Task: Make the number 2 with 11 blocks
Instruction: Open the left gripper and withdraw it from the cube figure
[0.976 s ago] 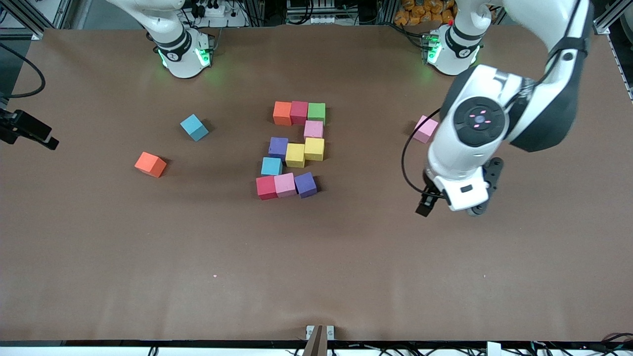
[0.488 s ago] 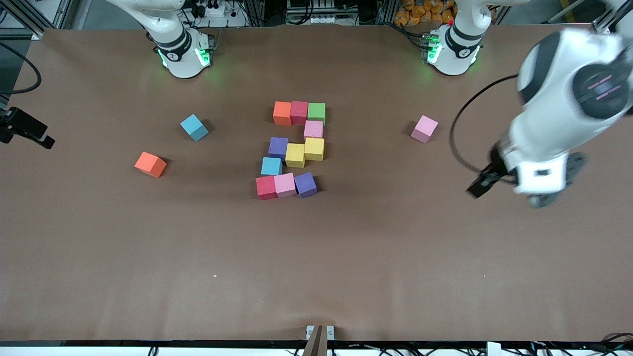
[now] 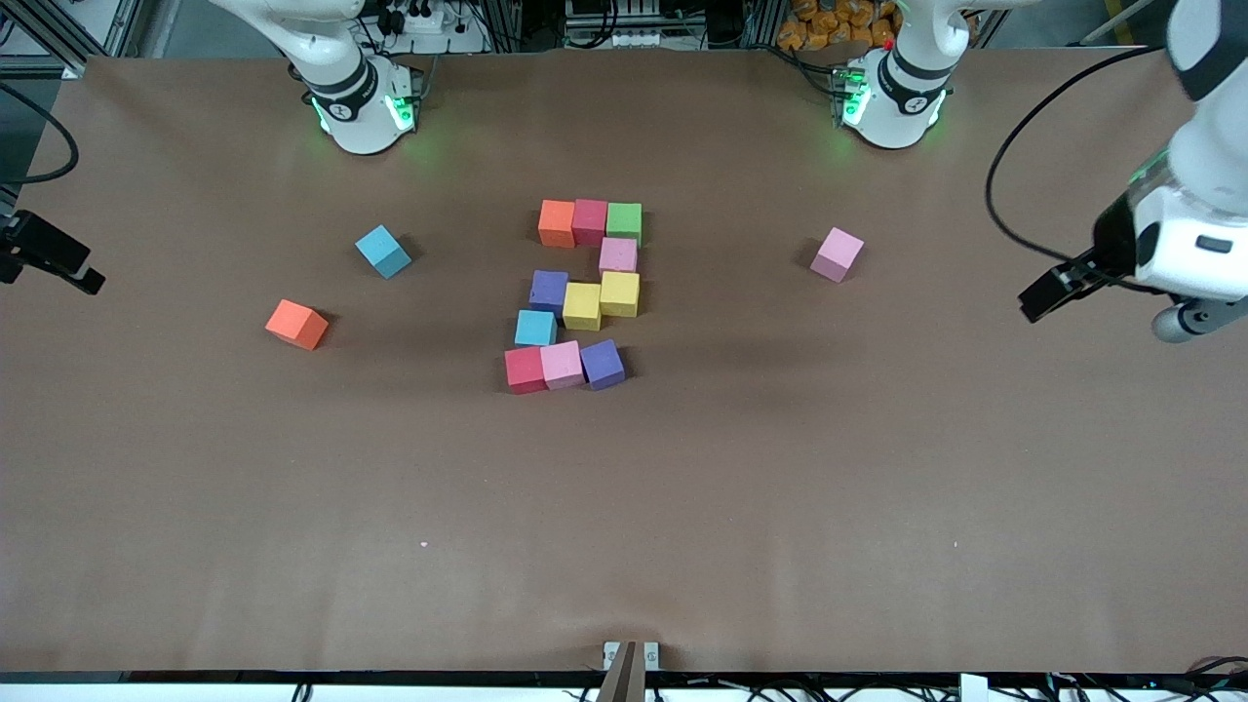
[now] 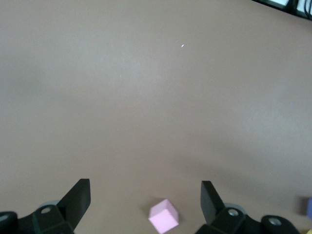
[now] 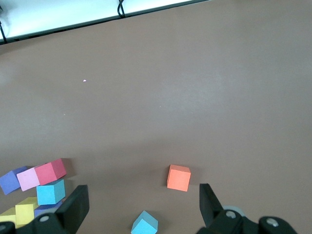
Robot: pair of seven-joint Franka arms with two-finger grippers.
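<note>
Swinging away toward its own end of the counter (image 3: 877,507), the left tool (image 4: 145,202) has left the middle in the last second; its fingers (image 4: 78,197) stand wide apart with nothing between them. That retreat suggests the placing is done: the number 2 (image 3: 581,294) sits complete at the counter's centre, eleven blocks in five rows. A spare pink block (image 3: 838,254) lies well apart from the figure, toward the left arm's end. The left arm hangs high, wrist bent down at the counter's edge. The right tool (image 5: 141,204) waits at the right arm's end, fingers also spread and empty, with a loose orange block (image 3: 296,324) and light blue block (image 3: 382,251) nearby.
</note>
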